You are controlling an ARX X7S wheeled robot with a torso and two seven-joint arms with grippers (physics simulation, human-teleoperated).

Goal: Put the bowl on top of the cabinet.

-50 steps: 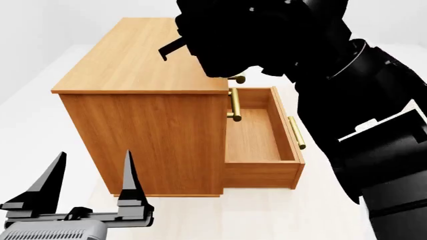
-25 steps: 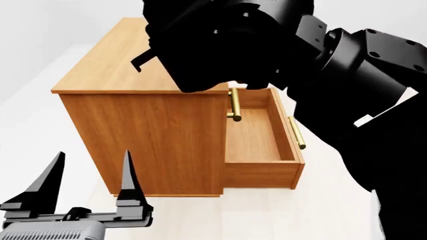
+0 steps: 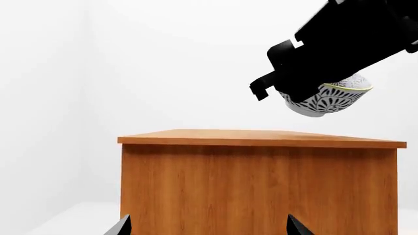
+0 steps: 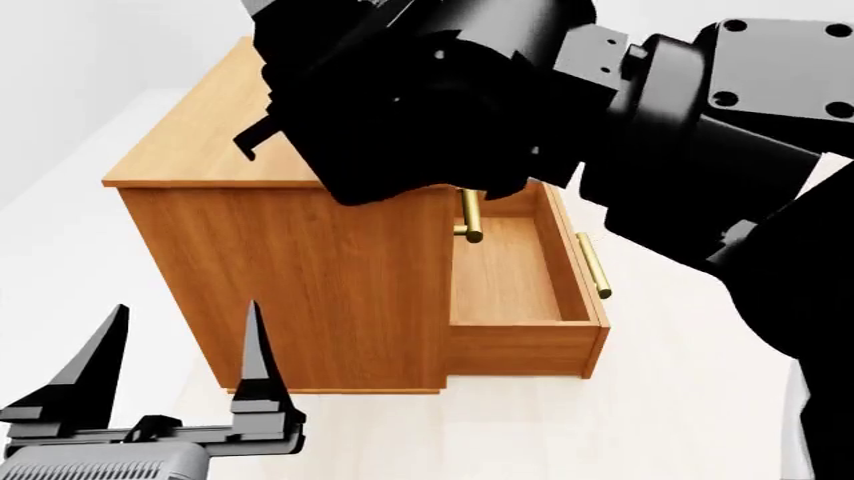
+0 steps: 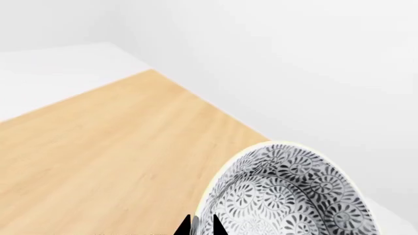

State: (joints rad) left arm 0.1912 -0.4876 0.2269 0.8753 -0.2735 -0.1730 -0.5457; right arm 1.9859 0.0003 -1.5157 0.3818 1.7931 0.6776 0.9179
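The bowl (image 5: pixel 294 191), white with a dense dark leaf pattern, hangs tilted above the cabinet top (image 5: pixel 98 147). My right gripper (image 5: pixel 201 227) is shut on its rim, one fingertip inside and one outside. From the left wrist view the bowl (image 3: pixel 330 100) is held clear above the orange-brown cabinet (image 3: pixel 261 186), over its far side. In the head view my right arm (image 4: pixel 441 100) hides the bowl and covers much of the cabinet top (image 4: pixel 187 135). My left gripper (image 4: pixel 174 360) is open and empty, low in front of the cabinet's side.
One cabinet drawer (image 4: pixel 507 270) stands pulled open and empty, with brass bar handles (image 4: pixel 593 265). The pale floor (image 4: pixel 641 420) surrounds the cabinet, with white walls behind it.
My right arm has swung further left over the cabinet top, covering more of it. The left gripper has stayed where it was.
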